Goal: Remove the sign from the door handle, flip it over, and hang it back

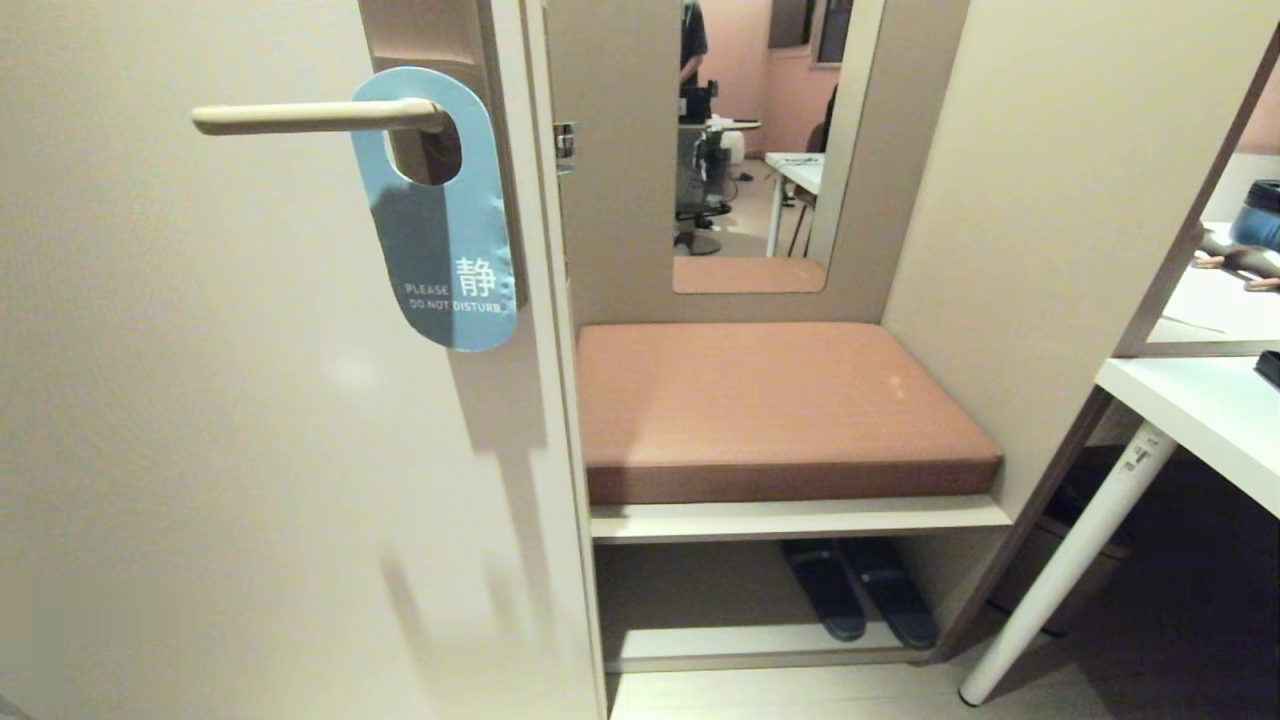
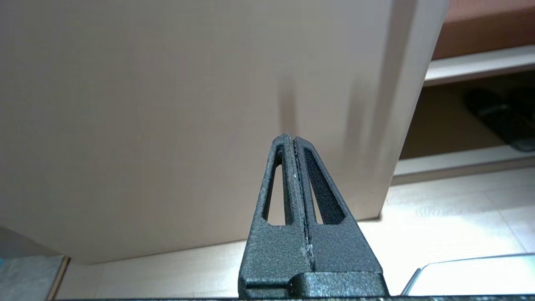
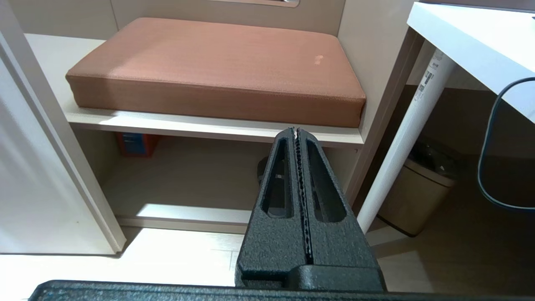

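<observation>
Hanging blue side out on the handle (image 1: 310,117), the sign (image 1: 440,215) is waiting untouched; both pincers, left (image 2: 292,139) and right (image 3: 296,131), are sitting closed, empty.

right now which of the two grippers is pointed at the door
The left gripper: its shut fingers face the plain door panel. The right gripper faces the brown cushion bench instead.
</observation>
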You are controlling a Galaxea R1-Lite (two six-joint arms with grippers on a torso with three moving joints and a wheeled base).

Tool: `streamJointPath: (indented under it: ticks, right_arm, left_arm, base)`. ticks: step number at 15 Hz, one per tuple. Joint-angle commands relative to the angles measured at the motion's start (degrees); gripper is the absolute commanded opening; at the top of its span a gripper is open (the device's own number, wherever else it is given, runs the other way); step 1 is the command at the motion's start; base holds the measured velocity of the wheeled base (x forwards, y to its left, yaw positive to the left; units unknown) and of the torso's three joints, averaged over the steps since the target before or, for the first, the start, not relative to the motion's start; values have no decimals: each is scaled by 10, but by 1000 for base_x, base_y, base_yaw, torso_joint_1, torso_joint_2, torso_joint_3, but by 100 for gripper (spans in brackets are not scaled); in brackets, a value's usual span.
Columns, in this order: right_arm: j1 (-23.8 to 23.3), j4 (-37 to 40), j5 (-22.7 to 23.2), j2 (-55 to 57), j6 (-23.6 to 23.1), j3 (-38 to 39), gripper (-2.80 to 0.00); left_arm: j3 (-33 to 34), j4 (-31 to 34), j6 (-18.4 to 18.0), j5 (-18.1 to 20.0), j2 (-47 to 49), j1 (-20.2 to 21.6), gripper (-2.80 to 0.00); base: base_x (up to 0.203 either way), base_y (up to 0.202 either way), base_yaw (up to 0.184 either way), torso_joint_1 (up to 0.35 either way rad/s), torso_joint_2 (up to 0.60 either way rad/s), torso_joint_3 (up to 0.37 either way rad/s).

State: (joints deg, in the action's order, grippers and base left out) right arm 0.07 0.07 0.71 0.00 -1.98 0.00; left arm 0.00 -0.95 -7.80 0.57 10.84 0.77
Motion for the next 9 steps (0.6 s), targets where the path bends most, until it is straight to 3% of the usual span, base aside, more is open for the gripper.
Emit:
streamJointPath:
  ticks: [1,4,9]
  right_arm:
    - [0,-1,0,1,0,0,-280]
    - [0,-1,0,1,0,0,-280]
    - [0,0,0,1,0,0,-280]
  left_arm:
    - [0,10,5,0,-63,-1,-280]
    - [0,13,37,0,-108,-4,-280]
    - [0,14,34,-1,-108,-4,-280]
  base:
    - [0,0,0,0,0,0]
    - [0,0,0,0,0,0]
    - [0,0,0,0,0,0]
